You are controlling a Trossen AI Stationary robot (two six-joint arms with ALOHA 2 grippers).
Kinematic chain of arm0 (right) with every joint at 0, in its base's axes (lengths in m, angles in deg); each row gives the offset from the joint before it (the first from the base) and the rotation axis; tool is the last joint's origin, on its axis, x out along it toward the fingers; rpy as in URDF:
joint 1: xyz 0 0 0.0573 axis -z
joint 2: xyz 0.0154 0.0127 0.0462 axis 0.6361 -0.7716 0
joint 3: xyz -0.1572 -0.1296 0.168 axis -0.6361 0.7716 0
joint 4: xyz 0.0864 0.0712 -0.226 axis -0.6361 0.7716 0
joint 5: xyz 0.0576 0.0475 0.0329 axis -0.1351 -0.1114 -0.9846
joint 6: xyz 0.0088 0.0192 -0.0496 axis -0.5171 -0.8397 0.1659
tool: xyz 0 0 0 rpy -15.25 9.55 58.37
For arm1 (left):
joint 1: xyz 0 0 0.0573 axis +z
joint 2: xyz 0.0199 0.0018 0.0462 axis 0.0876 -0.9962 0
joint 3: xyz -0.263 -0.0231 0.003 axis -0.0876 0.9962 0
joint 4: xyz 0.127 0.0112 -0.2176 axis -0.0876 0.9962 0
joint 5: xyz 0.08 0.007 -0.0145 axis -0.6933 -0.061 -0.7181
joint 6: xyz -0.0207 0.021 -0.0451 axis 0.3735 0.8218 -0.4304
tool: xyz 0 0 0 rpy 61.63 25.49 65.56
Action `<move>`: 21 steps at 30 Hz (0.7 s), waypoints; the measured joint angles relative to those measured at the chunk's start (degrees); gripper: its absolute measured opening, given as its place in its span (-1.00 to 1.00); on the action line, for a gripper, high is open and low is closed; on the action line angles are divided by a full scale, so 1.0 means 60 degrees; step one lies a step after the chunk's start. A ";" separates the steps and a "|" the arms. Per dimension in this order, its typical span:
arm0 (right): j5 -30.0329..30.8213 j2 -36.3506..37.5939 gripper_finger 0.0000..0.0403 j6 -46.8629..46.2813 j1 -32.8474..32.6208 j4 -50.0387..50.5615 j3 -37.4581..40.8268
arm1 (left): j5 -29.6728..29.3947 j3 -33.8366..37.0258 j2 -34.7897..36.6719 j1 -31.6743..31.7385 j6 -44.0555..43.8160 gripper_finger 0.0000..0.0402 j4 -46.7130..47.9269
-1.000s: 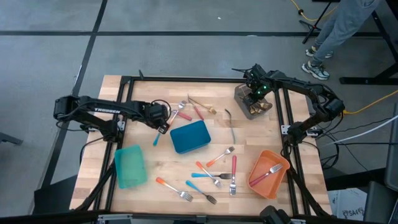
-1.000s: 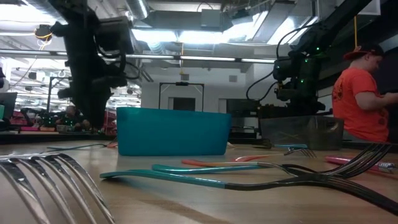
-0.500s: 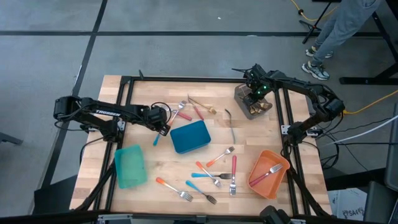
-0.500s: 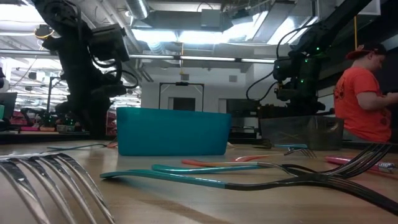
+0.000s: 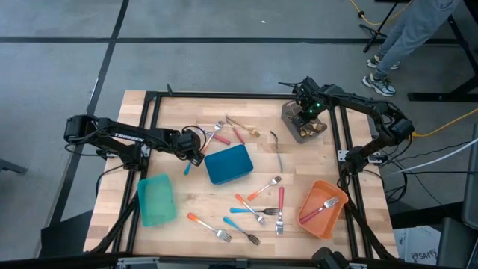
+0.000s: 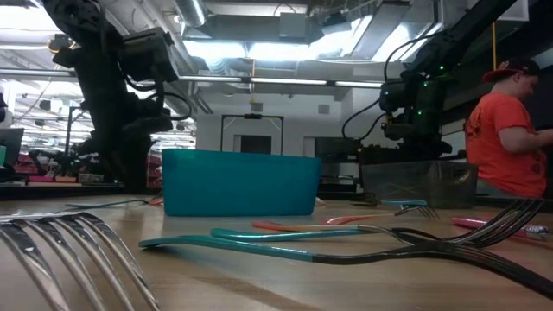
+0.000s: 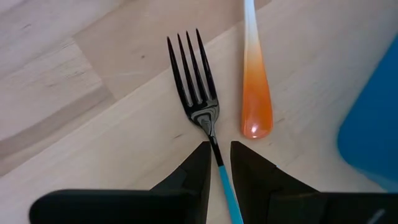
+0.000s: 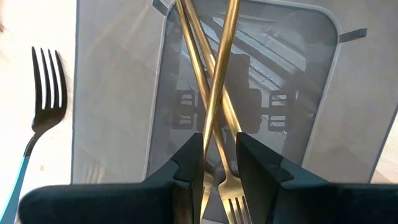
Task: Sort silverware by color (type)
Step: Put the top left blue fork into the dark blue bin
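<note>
Bright, even overhead light; the low view's nearest fork tines (image 6: 60,259) are blurred.

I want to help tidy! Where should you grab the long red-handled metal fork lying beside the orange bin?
Pinch the red-handled fork around the middle of its handle, coming straight down from above. It lies flat, and the slim, straight handle seems to have free space on both sides.

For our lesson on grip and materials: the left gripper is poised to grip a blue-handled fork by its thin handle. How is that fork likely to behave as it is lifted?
The blue-handled fork looks rigid, so it probably won't flop. The left gripper is poised to pinch its narrow handle just behind the tines, so the long handle end may sag or pivot. The glossy finish suggests it could slip.
</note>
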 joint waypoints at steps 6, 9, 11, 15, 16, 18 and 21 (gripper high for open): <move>0.0000 0.0000 -0.58 -0.0001 0.0000 0.0000 0.0000 | -0.0082 0.0000 0.0000 -0.0113 -0.0219 -0.73 0.0010; 0.0000 0.0000 -0.58 -0.0001 0.0000 0.0000 0.0000 | -0.0335 0.0002 -0.0123 -0.0178 -0.0335 -0.73 0.0007; 0.0000 0.0000 -0.58 0.0000 0.0000 0.0004 0.0000 | -0.0439 0.0004 -0.0279 -0.0226 -0.0461 -0.73 -0.0012; 0.0000 0.0000 -0.58 -0.0001 0.0000 0.0004 0.0000 | -0.0447 0.0000 -0.0689 -0.0331 -0.0467 -0.73 -0.0098; 0.0000 0.0000 -0.58 -0.0001 0.0000 0.0004 0.0000 | -0.0468 0.0004 -0.0801 -0.0358 -0.0469 -0.73 -0.0100; 0.0000 0.0000 -0.58 -0.0001 0.0000 0.0004 0.0000 | -0.0504 -0.0007 -0.0917 -0.0415 -0.0468 -0.73 -0.0208; 0.0000 0.0000 -0.58 -0.0001 0.0000 -0.0002 0.0000 | -0.0577 -0.0018 -0.0988 -0.0446 -0.0466 -0.73 -0.0229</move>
